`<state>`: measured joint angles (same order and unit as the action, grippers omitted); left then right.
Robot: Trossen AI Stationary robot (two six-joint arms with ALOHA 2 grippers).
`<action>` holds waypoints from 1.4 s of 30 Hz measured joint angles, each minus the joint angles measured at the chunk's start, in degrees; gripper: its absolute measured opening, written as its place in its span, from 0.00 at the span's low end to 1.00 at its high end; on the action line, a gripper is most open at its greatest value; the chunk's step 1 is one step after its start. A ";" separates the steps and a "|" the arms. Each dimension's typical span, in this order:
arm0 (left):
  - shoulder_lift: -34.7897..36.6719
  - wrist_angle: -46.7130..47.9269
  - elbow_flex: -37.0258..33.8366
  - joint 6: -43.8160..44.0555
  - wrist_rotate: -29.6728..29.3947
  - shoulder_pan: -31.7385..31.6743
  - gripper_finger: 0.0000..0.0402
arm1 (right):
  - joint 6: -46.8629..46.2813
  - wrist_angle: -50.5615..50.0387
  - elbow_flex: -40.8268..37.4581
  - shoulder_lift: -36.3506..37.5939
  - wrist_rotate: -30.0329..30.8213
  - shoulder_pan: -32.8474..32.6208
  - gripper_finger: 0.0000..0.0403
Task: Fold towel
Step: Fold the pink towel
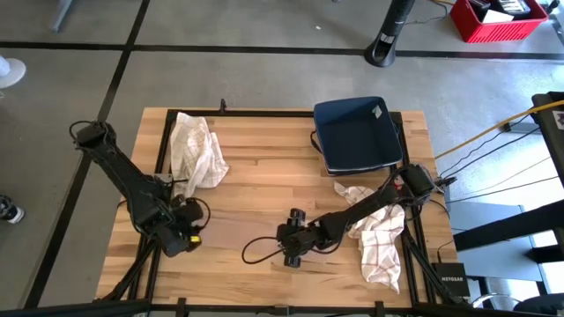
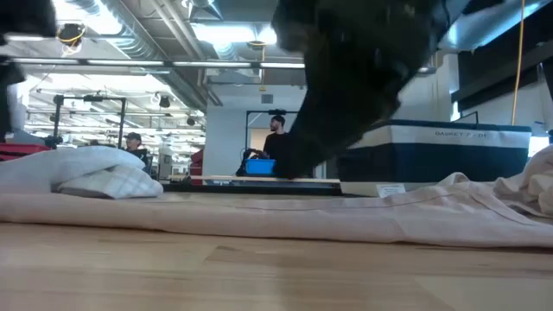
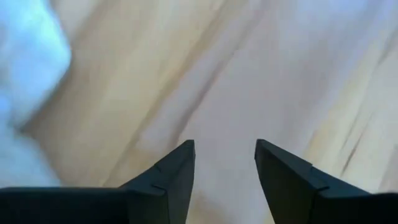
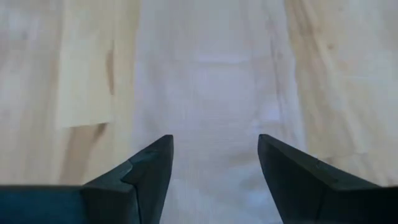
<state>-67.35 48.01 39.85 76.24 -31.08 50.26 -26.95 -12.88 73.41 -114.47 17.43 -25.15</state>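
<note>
A thin pale beige towel (image 2: 285,220) lies spread flat across the middle of the table, hard to tell from the wood in the high view. My left gripper (image 1: 187,239) is at the towel's left end near the front edge. It is open, and pale cloth (image 3: 249,74) shows beyond its fingers. My right gripper (image 1: 291,251) is near the front middle. It is also open and points down at a pale strip of the towel (image 4: 211,81). Neither gripper has anything between its fingers.
A crumpled white towel (image 1: 198,150) lies at the far left. A checked towel (image 1: 379,238) is heaped under the right arm. A dark blue bin (image 1: 357,132) stands at the far right. A black cable loop (image 1: 256,251) sticks out from my right gripper's wrist. People (image 2: 278,142) stand in the room behind.
</note>
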 joint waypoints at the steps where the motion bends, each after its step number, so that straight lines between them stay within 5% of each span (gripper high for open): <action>1: -0.16 -3.55 -0.35 -1.75 -3.16 0.00 0.40 | -0.07 -0.69 0.00 1.02 -0.09 -0.02 0.59; 9: -6.62 -28.50 -10.44 -15.18 -6.12 -3.43 0.38 | 1.46 1.97 0.07 1.16 -0.09 0.00 0.59; 16: -11.46 -29.05 -14.51 -9.76 -3.78 -4.70 0.37 | 1.54 1.43 0.02 -4.63 -1.77 0.02 0.59; 23: -11.40 -26.70 -13.50 -8.26 -2.97 -4.83 0.37 | -4.08 -10.63 3.54 0.28 -3.21 -0.18 0.59; 30: -8.74 -27.86 -8.04 -16.02 -7.74 -6.84 0.37 | -28.48 -29.42 2.81 10.94 0.77 -7.92 0.59; 36: -9.16 -39.57 -9.77 -28.91 -10.03 -7.00 0.37 | -58.57 -23.84 -9.37 15.66 1.68 -14.08 0.59; 42: -9.16 -41.72 -11.28 -31.60 -10.05 -6.37 0.37 | -74.79 -10.15 -21.12 17.60 3.12 -16.68 0.59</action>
<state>-76.51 6.29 28.57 44.64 -41.13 43.89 -101.74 -23.04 52.29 -96.88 20.55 -41.82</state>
